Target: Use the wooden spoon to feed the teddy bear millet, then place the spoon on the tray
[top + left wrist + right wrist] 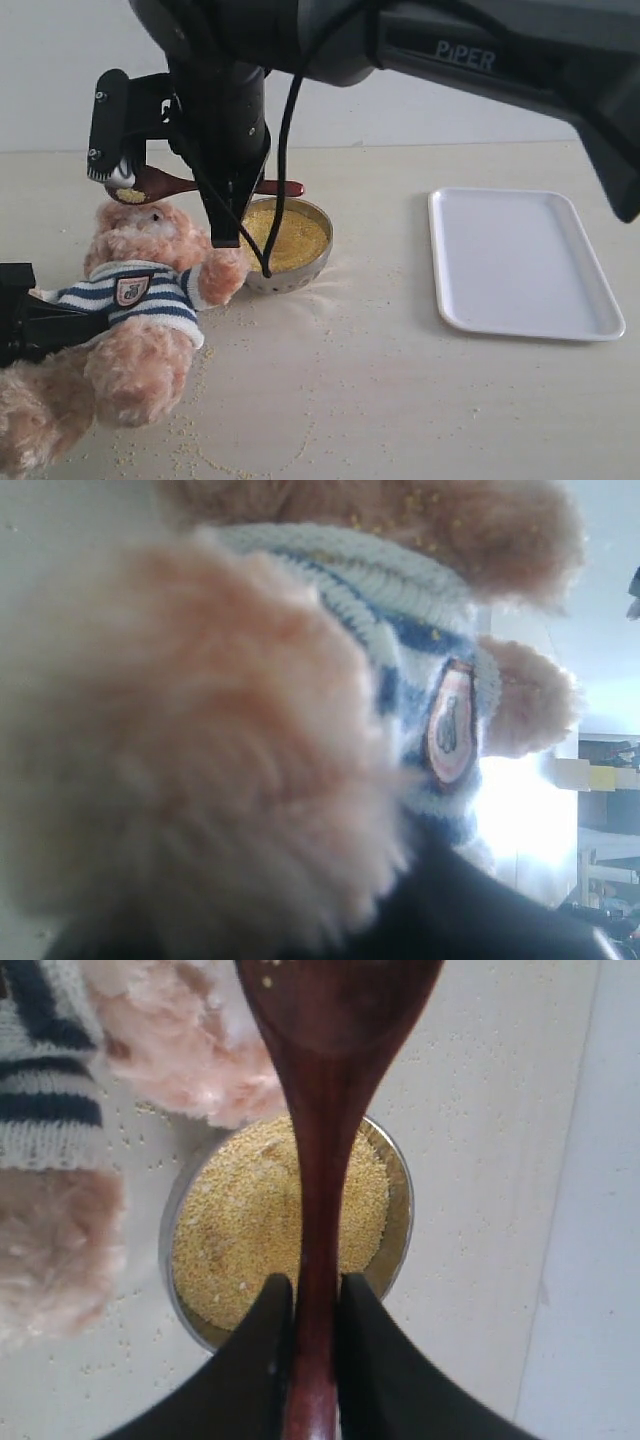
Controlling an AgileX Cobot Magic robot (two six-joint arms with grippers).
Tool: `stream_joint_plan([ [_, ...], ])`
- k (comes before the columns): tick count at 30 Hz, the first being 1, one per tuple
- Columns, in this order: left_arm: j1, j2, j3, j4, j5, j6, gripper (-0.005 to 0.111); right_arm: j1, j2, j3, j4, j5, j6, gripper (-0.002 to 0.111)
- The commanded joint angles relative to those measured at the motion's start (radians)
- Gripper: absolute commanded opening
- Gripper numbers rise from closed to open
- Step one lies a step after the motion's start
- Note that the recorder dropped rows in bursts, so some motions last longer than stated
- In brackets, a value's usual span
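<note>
A: Right end effector (312, 1295) is clamped on the slim handle of the wooden spoon (165, 183), one pad each side, handle running straight out between them. Agree?

B: Agree. Spoon bowl carries a small pile of millet (130, 195), roughly level, just above the head of the teddy bear (140, 290). Cannot tell whether it touches the fur.

A: Bear lies slumped by the left edge of the bench (380, 400), legs toward the near-left corner. Left end effector (30, 325) sits under the striped sweater. Plush hides its fingers, so apart or together, I cannot tell.

B: Metal bowl (290, 280) is beside the bear's paw, mid-bench toward the far edge. White tray (520, 260) lies by the right edge.

A: Judgement: feeding is the step in hand. Keep the spoon level and ease its tip slowly to the muzzle, with no wrist roll until there.

B: Light contact only. A shove could tip the bear or add to the stray grains (240, 450) on the bench. The hold on the handle looks narrow, so avoid twisting it.
</note>
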Motion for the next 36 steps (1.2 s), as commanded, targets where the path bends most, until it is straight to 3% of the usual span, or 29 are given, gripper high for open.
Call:
stream_joint_plan([
  [1, -0.01, -0.008, 0.001, -0.018, 0.047, -0.009, 0.005, 0.013, 0.012, -0.006, -0.08, -0.038, 0.008, 0.0],
  [12, -0.01, -0.008, 0.001, -0.018, 0.051, -0.009, 0.005, 0.046, 0.03, -0.006, -0.208, -0.098, 0.046, 0.0],
  [36, -0.01, -0.008, 0.001, -0.022, 0.052, -0.004, 0.005, 0.112, 0.041, -0.004, -0.407, -0.042, 0.126, 0.0],
])
